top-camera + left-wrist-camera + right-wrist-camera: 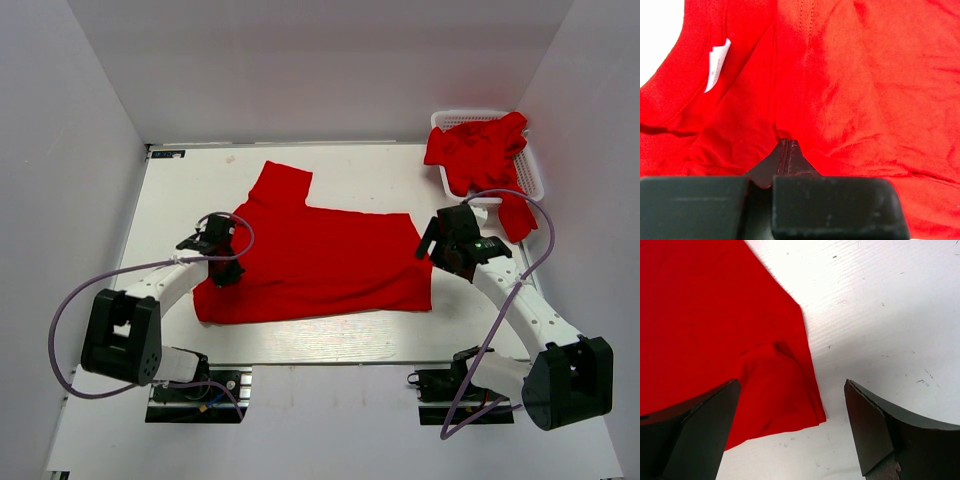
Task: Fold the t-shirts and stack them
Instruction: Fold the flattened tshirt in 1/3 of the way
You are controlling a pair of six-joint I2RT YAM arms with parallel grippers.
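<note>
Spread t-shirt [320,255] mid-tabletop [340,345], long axis left-right; left gripper [228,272] pinched shut on its left-edge cloth, right gripper [436,248] jaws wide apart straddling the right hem corner, ungripped; other t-shirts [478,150] heaped in basket [480,113], far-right corner.

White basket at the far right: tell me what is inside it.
Crumpled red t-shirts fill the basket, and part of one trails over its near rim. The heap hides the basket's floor and how many shirts there are.
</note>
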